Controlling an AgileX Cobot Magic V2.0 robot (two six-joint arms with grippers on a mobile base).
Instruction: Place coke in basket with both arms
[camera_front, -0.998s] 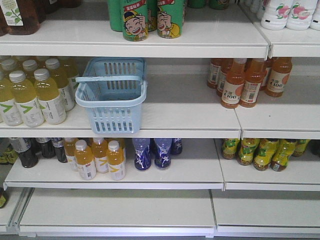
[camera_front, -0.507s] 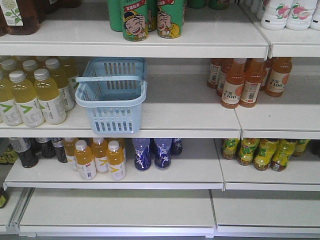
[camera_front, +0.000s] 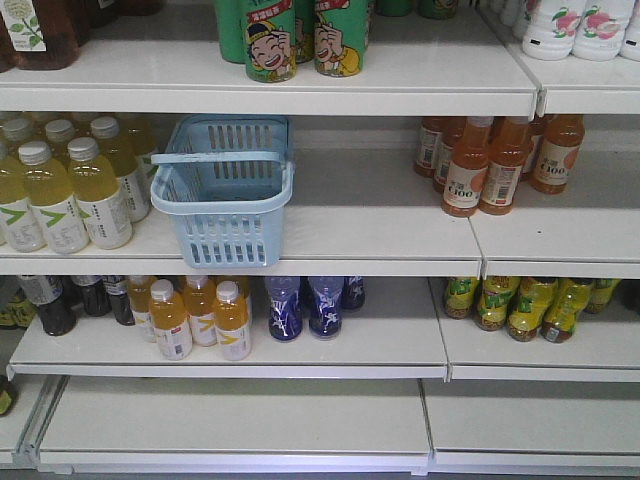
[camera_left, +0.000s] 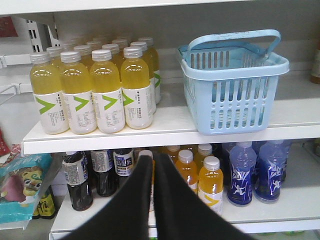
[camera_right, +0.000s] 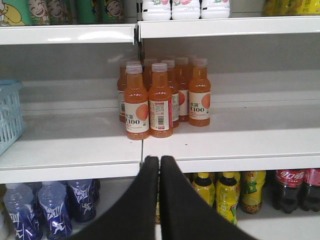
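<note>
The light blue basket (camera_front: 232, 235) stands on the middle shelf with its handle up; nothing shows inside it. In the left wrist view the basket (camera_left: 235, 107) is up and to the right of my left gripper (camera_left: 153, 159), which is shut and empty in front of the lower shelf. Two coke bottles (camera_right: 290, 187) with red labels stand at the far right of the lower shelf in the right wrist view. My right gripper (camera_right: 159, 161) is shut and empty, well left of the coke, level with the shelf edge. Only a corner of the basket (camera_right: 9, 117) shows there. Neither arm appears in the front view.
Yellow drink bottles with white caps (camera_front: 70, 190) stand close to the left of the basket. Orange C100 bottles (camera_right: 160, 100) sit on the middle shelf to the right. Blue bottles (camera_front: 310, 305), orange-juice bottles (camera_left: 210, 182), dark tea bottles (camera_left: 77, 180) and yellow-green bottles (camera_right: 225, 195) fill the lower shelf.
</note>
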